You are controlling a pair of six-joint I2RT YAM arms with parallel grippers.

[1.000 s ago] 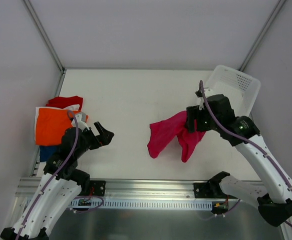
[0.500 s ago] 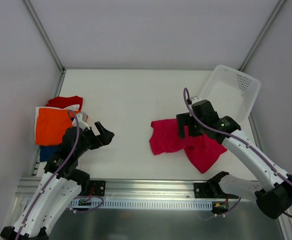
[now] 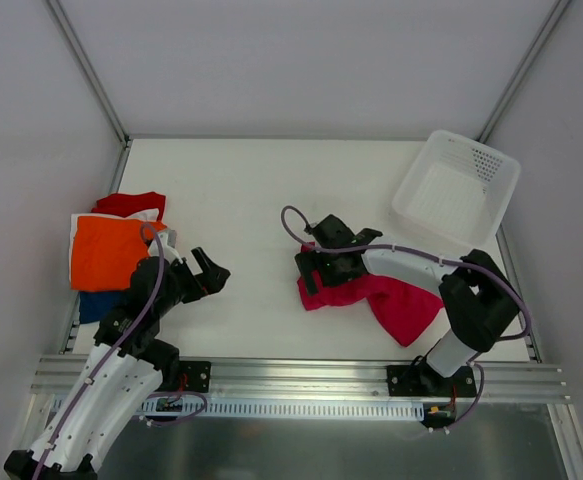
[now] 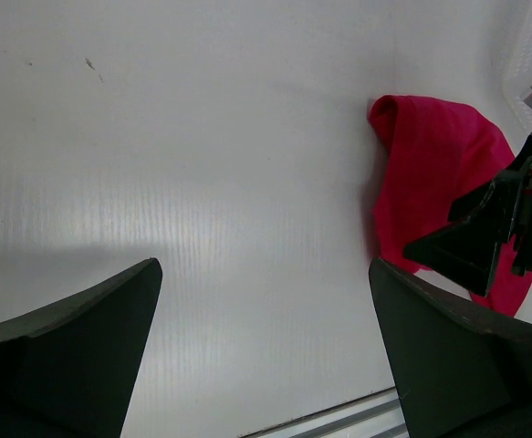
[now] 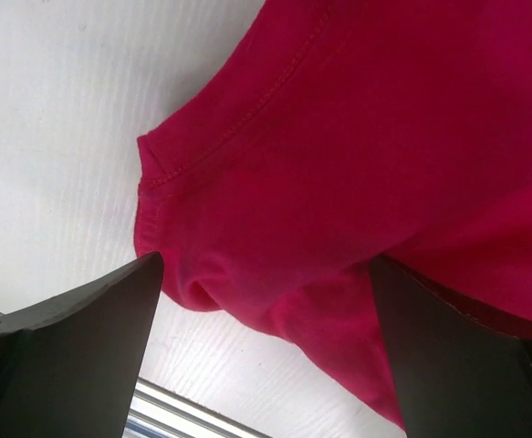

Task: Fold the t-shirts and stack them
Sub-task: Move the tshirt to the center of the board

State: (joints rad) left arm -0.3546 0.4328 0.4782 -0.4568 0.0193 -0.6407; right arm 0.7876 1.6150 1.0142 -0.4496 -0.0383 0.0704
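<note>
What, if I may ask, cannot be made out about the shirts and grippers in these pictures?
Top view: the right gripper covers the left part of the magenta shirt.
Top view: the orange shirt and the left arm hide most of the dark blue shirt.
Right wrist view: the fingers run off the bottom edge, so contact with the cloth cannot be told.
</note>
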